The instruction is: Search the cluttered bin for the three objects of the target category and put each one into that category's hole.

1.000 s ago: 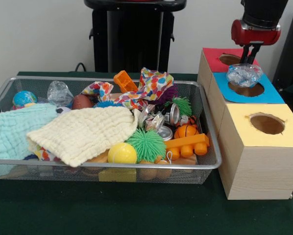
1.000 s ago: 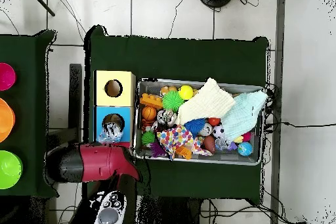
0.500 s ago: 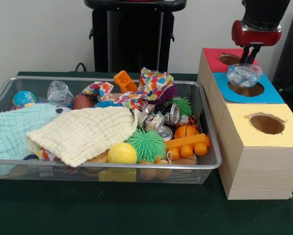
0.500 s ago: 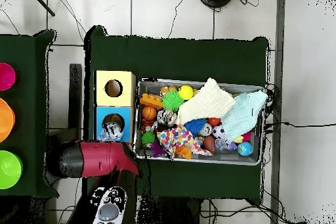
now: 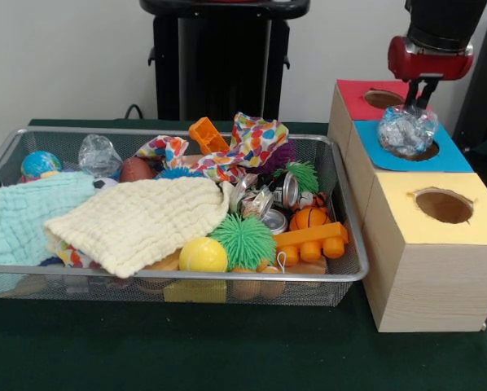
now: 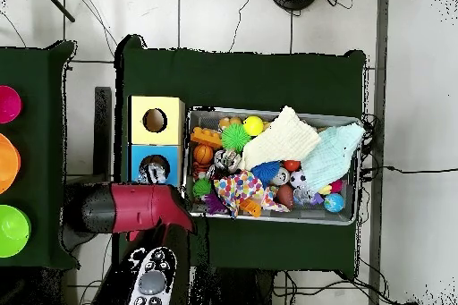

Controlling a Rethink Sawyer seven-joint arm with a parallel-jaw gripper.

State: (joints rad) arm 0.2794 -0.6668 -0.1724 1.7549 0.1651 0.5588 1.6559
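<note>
The claw [image 5: 418,90] hangs above the blue box [image 5: 447,155], its fingers spread apart; a crinkled plastic ball [image 5: 405,129] sits in the hole.

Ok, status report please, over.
Hand above blue box, state unclear. Crinkled plastic ball sitting in the blue hole. Nothing blocking.
</note>
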